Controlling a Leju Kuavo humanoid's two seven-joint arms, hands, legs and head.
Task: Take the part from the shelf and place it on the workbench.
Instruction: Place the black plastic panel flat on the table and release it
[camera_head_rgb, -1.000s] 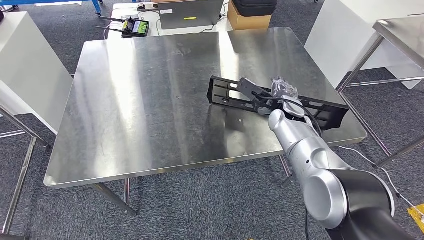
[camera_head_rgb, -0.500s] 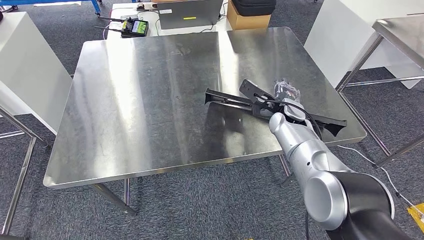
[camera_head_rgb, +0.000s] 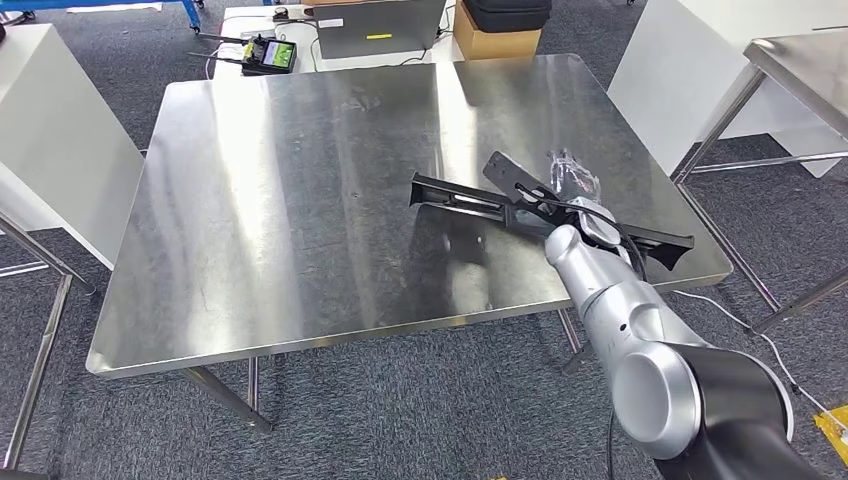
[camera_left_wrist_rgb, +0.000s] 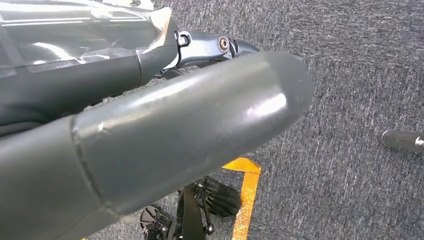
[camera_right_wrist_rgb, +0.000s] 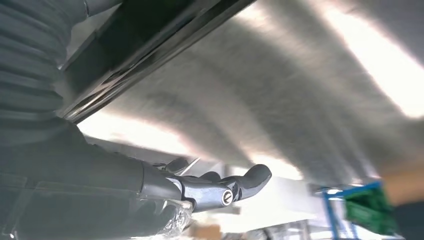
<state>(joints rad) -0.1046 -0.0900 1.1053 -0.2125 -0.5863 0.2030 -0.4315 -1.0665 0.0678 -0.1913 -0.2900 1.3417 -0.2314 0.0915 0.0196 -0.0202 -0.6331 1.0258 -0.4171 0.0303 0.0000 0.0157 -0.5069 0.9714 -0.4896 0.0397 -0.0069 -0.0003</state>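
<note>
Right hand (camera_head_rgb: 572, 192) grips the long black part (camera_head_rgb: 470, 201) near its middle, over the workbench (camera_head_rgb: 300, 200) by its right edge. Since a second ago the part has tipped from flat-faced to edge-on. Left hand (camera_left_wrist_rgb: 150, 145): grip unclear.

- The workbench (camera_head_rgb: 300, 200) is shiny, smooth metal that shows blurry reflections.
- The part (camera_head_rgb: 470, 200) looks like dull black plastic.
- The right hand (camera_head_rgb: 572, 185) has crinkly clear plastic on it.
- The floor (camera_head_rgb: 400, 410) is rough grey carpet.
- The box (camera_head_rgb: 495, 42) is brown cardboard.
</note>
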